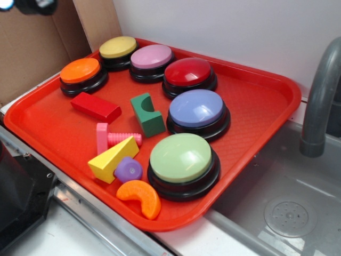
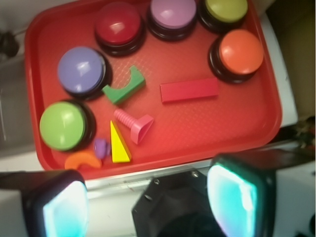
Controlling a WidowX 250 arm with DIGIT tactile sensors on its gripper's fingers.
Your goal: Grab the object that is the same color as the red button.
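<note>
Gripper (image 2: 148, 202) (jaws apart), high above tray (image 2: 256, 133)

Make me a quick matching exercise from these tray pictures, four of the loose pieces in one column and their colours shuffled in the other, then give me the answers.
Things:
1. rectangular block
2. notched block
3. bolt-shaped piece
4. wedge

Colours:
A. pink
B. yellow
C. red
D. green

Pairs: 1-C, 2-D, 3-A, 4-B. The rectangular block matches the red button, so it is the piece to grab.
</note>
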